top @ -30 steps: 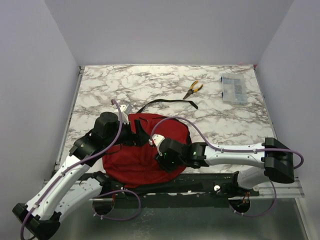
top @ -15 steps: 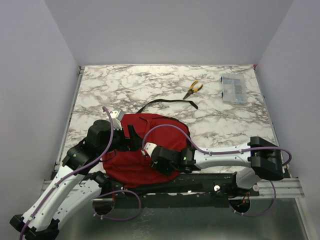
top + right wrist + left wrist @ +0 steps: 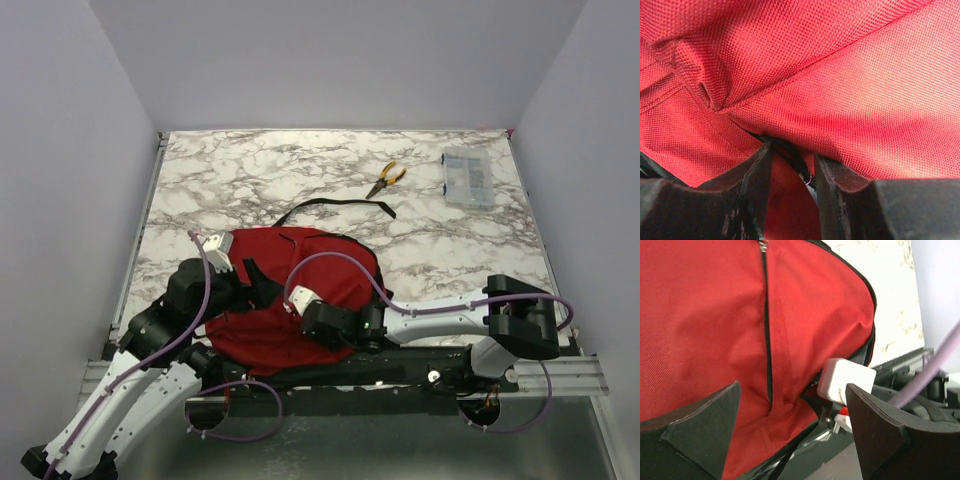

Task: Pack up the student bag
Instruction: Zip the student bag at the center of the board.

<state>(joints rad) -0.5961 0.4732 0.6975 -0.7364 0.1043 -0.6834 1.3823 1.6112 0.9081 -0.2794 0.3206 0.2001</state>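
The left gripper (image 3: 792, 405) has its fingers wide apart, with nothing in them. Under it, the student bag (image 3: 280, 245) lies at the table's (image 3: 200, 180) near edge, left of the middle. The right gripper (image 3: 790, 160) is nearly closed, its fingers on either side of a black bit of the bag. Yellow pliers (image 3: 386, 178) and a clear box (image 3: 467, 179) sit near the far right corner.

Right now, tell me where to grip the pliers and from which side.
Probably best: take the pliers across both yellow handles, just behind the pivot, coming straight down from above. They lie flat on the table, handles pointing far-right, nose near-left, so the grip should close crosswise to that line.
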